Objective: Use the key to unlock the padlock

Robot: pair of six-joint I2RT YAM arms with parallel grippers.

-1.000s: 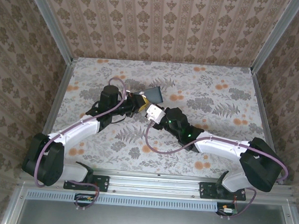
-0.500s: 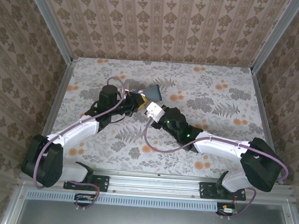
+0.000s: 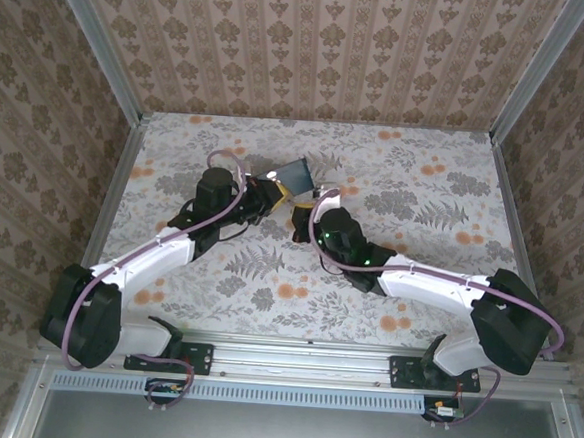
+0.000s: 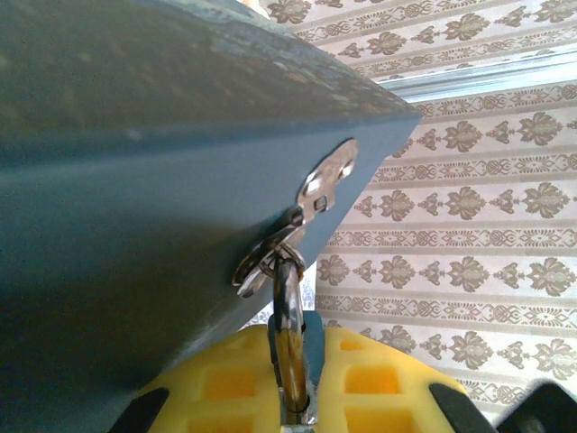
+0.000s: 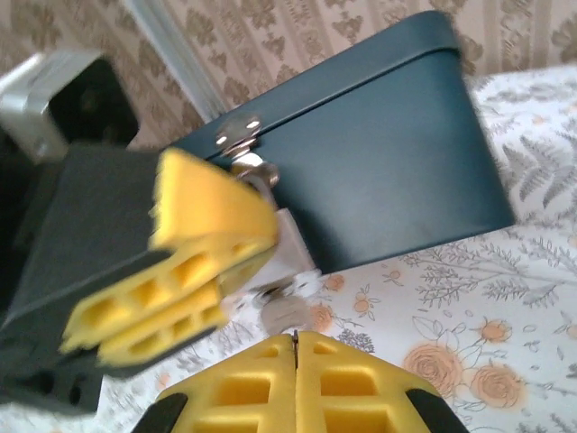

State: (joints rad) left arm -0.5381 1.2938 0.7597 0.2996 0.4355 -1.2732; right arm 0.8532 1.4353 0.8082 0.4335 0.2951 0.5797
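Just left of centre toward the far edge of the worktop point(image 3: 419, 268), the left tool point(image 3: 272, 195) clamps the padlock point(image 4: 287, 334), which hangs from the hasp point(image 4: 329, 176) of the blue tin point(image 3: 297, 174); the right tool point(image 5: 296, 347) is closed tight just beside it.

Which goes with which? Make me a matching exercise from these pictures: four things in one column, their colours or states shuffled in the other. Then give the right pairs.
Things
1. rectangular metal tin
2. thin shackle loop of the tiny padlock
3. printed table cover
4. smooth plastic shell on the right arm

Descriptions
A. white
B. grey leaves and orange flowers
C. dark blue
D. silvery, hanging at the tin's latch

Pairs: 1-C, 2-D, 3-B, 4-A
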